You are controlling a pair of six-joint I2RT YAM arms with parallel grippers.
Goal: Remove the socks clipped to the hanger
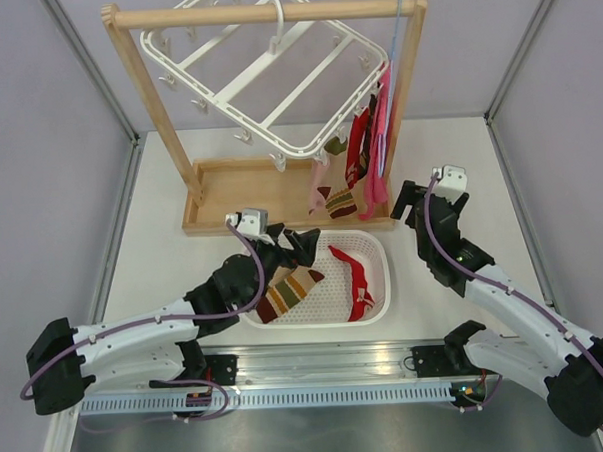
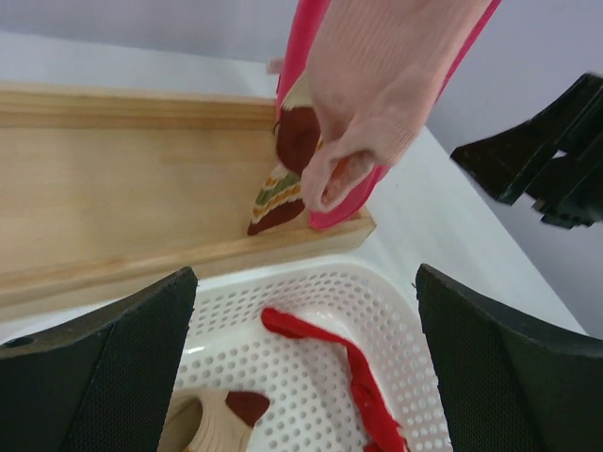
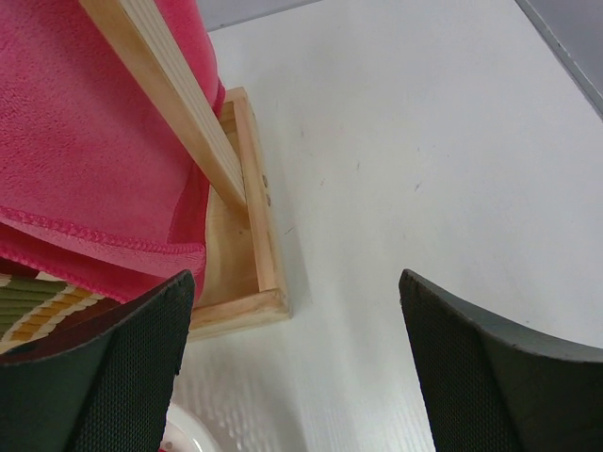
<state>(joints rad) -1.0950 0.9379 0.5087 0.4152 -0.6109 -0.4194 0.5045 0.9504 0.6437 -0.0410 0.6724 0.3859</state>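
Socks [image 2: 377,94], pale pink, red and striped, hang clipped from the white hanger [image 1: 258,72] just ahead of your left gripper [image 2: 301,367], which gapes empty; your right gripper [image 3: 292,367], beside them, is spread wide too.

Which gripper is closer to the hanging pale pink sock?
Left. The left gripper hovers over the basket just below the pale pink sock; the right gripper is farther right, by the wooden post.

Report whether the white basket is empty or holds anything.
Not empty. The white basket holds a red sock and a striped brown-and-cream sock, both lying on its perforated floor.
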